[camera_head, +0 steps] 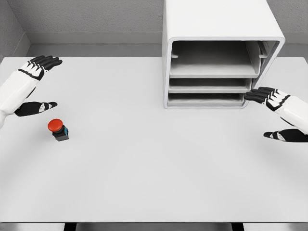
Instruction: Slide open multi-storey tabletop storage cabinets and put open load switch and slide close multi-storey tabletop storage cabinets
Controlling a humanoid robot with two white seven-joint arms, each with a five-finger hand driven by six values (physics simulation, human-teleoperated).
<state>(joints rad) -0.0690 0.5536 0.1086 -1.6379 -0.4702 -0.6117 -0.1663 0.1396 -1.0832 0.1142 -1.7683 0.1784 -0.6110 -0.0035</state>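
- load switch (58,129) with the red button sits near the tabletop's (154,183) left edge, just below the left hand (34,86), not touching
- left hand's spread wide, holding nothing
- right hand (275,113) also spread, fingertips at the storage cabinet's (219,19) lower right corner, by the far edge

A cabinet (222,53) stood at the back of the table (154,173), right of the middle, with three shelves stacked inside it. A switch (58,129) sat on the table well to the left and nearer the front. The left hand (34,82) was behind the switch, near it. The right hand (275,108) was at the cabinet's lower right corner.
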